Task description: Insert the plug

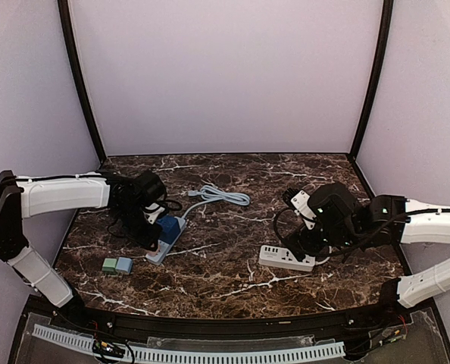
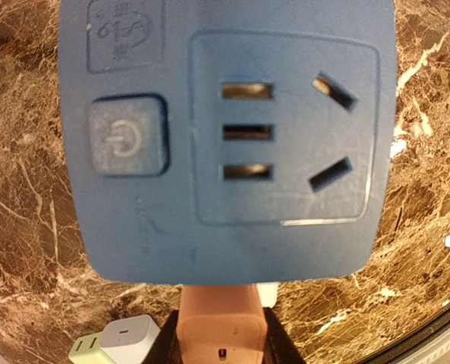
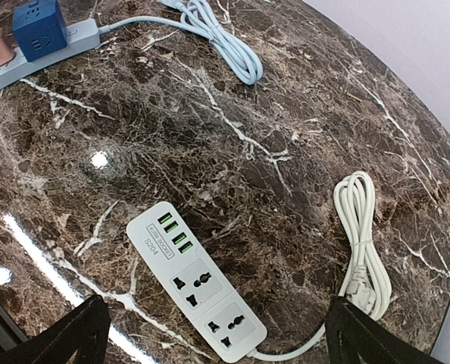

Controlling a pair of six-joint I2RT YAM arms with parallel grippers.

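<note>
In the left wrist view my left gripper (image 2: 221, 337) is shut on a salmon-pink plug block (image 2: 221, 318). The block's far end is hidden under the edge of a blue cube socket (image 2: 225, 136) that fills the view. In the top view the left gripper (image 1: 151, 227) is low at the cube (image 1: 170, 227), which sits on a pale blue power strip (image 1: 160, 250). I cannot tell whether the plug is seated. My right gripper (image 3: 214, 341) is wide open and empty above a white power strip (image 3: 198, 280), also in the top view (image 1: 285, 258).
A green charger (image 1: 109, 265) and a blue-grey charger (image 1: 124, 265) lie near the left front. The pale blue cable (image 1: 221, 196) is coiled at the back middle. A white coiled cable (image 3: 365, 250) lies beside the white strip.
</note>
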